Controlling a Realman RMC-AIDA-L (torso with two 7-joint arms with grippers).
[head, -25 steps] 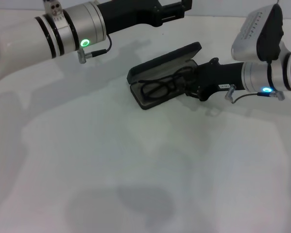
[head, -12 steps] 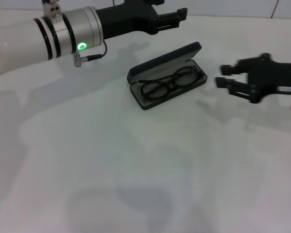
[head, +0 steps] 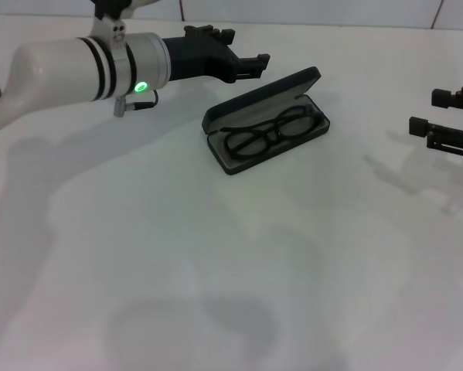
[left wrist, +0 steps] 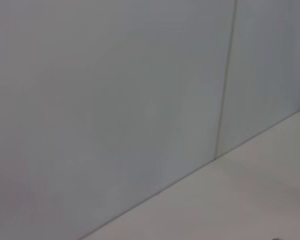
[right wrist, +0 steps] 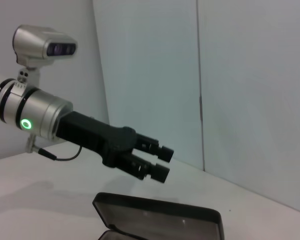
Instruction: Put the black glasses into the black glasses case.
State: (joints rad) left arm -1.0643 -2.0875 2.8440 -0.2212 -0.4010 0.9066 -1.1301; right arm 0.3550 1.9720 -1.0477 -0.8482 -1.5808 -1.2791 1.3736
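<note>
We saw the thin-framed black glasses [head: 268, 132] lying folded inside the rectangular black hard-shell glasses case [head: 256, 99], on its grey lining, with the hinged lid standing raised behind them. The case sat on the plain white desk [head: 216, 263], toward twelve o'clock of its middle. Our left claw [head: 245, 65] hovered above the desk at about ten o'clock of the case, apart from it, fingers spread and gripping nothing. Our right claw [head: 426, 131] hung well apart at three o'clock, also released, with nothing between its fingers.
</note>
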